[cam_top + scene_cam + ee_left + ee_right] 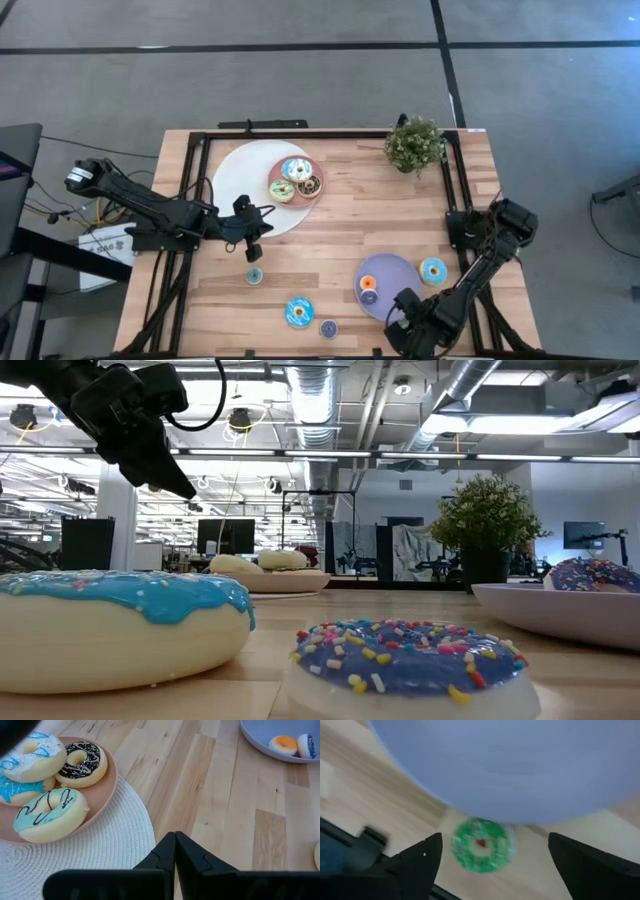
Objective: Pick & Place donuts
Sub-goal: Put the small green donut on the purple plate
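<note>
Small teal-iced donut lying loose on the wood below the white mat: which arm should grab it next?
Left, probably. The left gripper, fingers shut and empty, hovers near, but not over, the small teal-iced donut. The right gripper sits open at the lavender plate, its wrist view framing a green sprinkled donut instead.

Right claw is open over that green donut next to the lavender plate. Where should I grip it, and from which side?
The green donut lies flat on the wood just off the lavender plate's rim. Probably come straight down with the right claw, one finger on each outer edge of the ring, placed so that neither finger lands on the plate side.
</note>
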Tool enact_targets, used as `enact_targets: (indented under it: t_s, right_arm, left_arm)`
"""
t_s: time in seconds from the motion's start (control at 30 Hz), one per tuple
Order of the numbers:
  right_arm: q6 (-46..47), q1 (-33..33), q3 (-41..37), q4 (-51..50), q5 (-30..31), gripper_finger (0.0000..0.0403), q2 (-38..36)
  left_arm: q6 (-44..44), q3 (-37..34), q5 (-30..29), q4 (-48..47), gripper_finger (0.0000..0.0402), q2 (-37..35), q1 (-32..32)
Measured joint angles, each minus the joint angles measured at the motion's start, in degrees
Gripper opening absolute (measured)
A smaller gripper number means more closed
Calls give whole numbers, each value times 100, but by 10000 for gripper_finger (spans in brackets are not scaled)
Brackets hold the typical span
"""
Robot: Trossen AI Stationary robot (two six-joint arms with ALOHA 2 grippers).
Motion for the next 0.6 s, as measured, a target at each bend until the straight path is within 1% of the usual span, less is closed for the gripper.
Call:
enact_targets:
  t_s: [0.13, 0.23, 0.37, 0.47, 0.6]
  right_arm:
    - [-127, -89, 0, 130, -26, 360, 106]
    - [-126, -67, 0, 102, -82, 356, 107]
    - [-122, -57, -2, 38, -259, 340, 108]
    - [-128, -65, -9, 193, -443, 325, 300]
    - [-174, -67, -2, 314, -455, 314, 435]
  left_arm:
    - [4, -2, -37, -4, 0, 0, -1]
    - [4, -4, -52, -11, 0, 0, -2]
    - [6, -4, -51, -6, 0, 0, -2]
    - [4, -7, -51, -2, 0, 0, -2]
    - [-24, -7, -51, 0, 0, 0, -2]
